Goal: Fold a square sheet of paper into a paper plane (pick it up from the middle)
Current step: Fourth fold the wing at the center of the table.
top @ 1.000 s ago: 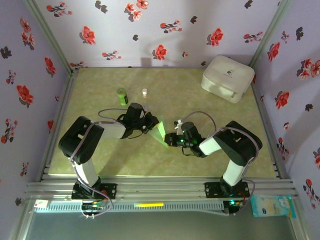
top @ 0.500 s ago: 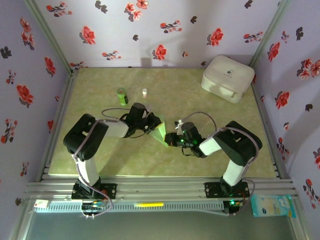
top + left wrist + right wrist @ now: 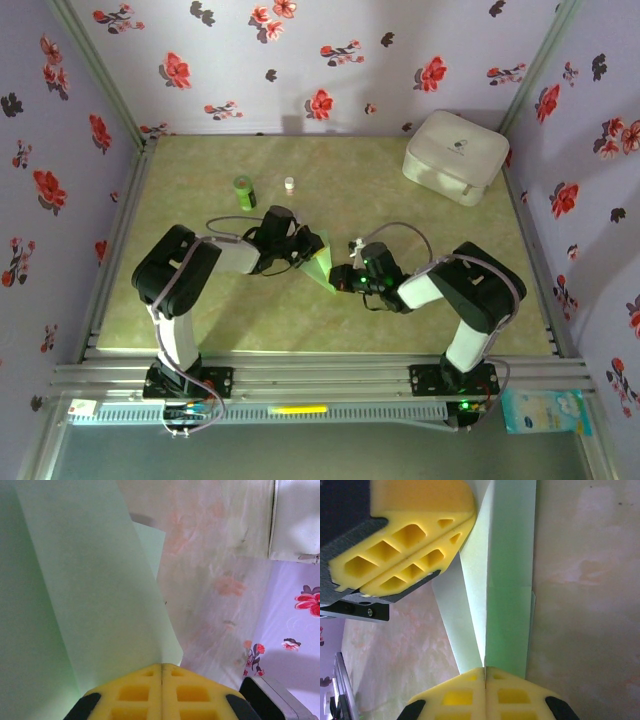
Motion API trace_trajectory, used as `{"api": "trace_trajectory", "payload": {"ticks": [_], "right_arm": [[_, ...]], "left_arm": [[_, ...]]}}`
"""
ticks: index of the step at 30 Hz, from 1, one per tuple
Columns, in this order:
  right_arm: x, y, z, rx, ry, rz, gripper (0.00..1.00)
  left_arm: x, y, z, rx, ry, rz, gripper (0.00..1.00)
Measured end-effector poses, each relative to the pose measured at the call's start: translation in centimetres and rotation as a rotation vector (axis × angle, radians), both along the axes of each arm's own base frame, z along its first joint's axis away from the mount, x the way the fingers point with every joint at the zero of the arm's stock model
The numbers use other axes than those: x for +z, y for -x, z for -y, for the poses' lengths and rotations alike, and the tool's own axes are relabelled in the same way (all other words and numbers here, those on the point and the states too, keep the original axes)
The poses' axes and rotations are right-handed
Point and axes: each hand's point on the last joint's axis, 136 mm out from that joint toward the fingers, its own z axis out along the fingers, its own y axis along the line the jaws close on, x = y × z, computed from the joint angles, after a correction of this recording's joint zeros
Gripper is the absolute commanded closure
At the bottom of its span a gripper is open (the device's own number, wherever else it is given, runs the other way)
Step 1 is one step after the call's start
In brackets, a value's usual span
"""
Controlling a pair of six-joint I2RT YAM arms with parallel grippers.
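The square sheet of paper (image 3: 321, 268) is pale green and folded into a narrow, layered paper plane shape, held up off the table's middle between both arms. My left gripper (image 3: 312, 247) is shut on its upper left edge. In the left wrist view the yellow pads (image 3: 135, 692) press together on the paper plane (image 3: 95, 580), which fans away from them. My right gripper (image 3: 340, 280) is shut on the lower right end. In the right wrist view the right gripper (image 3: 485, 669) pinches the centre crease of the paper plane (image 3: 510, 580), with the left gripper's pads (image 3: 415, 535) closed on the far edge.
A small bright green bottle (image 3: 244, 192) and a tiny white cap (image 3: 289, 184) stand behind the left arm. A white rounded case (image 3: 455, 156) sits at the back right corner, its edge visible as the white case (image 3: 295, 520). Flowered walls enclose the table on three sides.
The left arm has shifted a little to the right, bringing its gripper closer over the paper. The right arm and the paper have hardly moved.
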Motion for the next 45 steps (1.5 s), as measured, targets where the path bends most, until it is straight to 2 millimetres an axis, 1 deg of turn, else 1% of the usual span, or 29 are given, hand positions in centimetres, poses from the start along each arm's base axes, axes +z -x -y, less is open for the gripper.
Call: {"api": "trace_trajectory", "payload": {"ticks": [16,23,45], "right_arm": [[-0.1,-0.1,0.1,-0.003,-0.002,-0.045,1.00],[-0.1,-0.1,0.1,0.002,-0.005,-0.055,1.00],[-0.2,-0.2,0.2,0.005,-0.010,-0.103,1.00]], "left_arm": [[-0.9,-0.2,0.0,0.004,-0.016,-0.009,0.94],[-1.9,-0.2,0.0,0.004,-0.028,-0.026,0.94],[-2.1,-0.4,-0.1,0.018,-0.043,-0.022,0.95]]}}
